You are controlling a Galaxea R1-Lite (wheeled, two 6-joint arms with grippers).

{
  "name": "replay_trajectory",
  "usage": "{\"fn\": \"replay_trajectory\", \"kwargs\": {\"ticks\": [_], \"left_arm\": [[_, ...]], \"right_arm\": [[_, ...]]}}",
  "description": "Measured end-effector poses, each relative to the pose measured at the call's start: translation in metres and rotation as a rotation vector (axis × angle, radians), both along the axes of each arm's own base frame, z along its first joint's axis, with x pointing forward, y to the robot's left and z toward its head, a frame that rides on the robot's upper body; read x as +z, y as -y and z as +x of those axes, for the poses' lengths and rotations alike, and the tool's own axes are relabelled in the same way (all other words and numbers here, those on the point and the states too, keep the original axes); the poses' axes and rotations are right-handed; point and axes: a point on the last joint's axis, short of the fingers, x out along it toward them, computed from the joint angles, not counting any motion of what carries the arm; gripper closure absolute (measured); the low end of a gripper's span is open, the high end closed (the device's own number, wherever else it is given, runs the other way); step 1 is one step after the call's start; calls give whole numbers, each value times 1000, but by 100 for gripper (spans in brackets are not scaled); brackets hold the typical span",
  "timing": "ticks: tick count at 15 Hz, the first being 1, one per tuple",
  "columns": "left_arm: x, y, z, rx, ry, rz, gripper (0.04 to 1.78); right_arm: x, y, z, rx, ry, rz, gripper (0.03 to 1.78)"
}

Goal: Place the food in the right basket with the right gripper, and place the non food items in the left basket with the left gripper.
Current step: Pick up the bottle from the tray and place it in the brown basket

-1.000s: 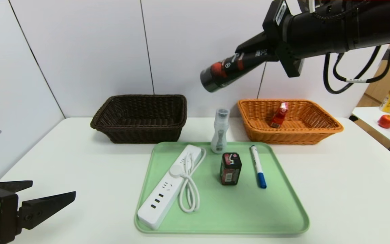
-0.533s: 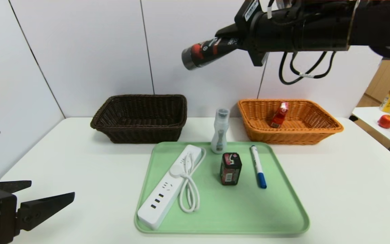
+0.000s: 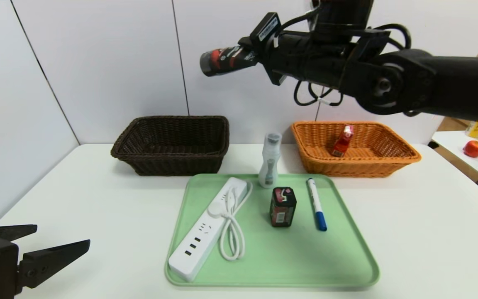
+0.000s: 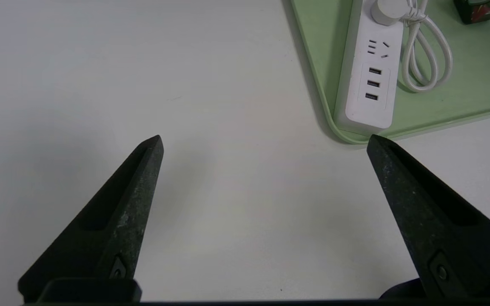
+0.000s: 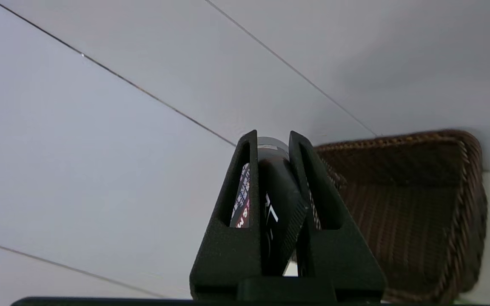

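The black tube (image 3: 224,60) (glossy, cylindrical, red print) is clamped in the right gripper (image 3: 252,56) high above the dark brown wicker basket (image 3: 172,143). The left gripper (image 3: 40,245), pointed fingers spread wide, hovers low beside the green tray (image 3: 347,257).
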Motion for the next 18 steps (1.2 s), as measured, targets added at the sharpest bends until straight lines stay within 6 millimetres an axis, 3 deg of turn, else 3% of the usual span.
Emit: {"fn": "replay_trajectory", "kwargs": {"ticks": [5, 10, 18], "left_arm": [[1, -1, -3, -6, 15, 0, 13], [-4, -4, -8, -16, 16, 2, 13], [-6, -8, -16, -23, 35, 1, 13]], "right_arm": [[-33, -43, 8, 17, 117, -61, 155], [-72, -86, 8, -99, 315, -252, 155], [-96, -105, 6, -72, 329, -333, 155]]}}
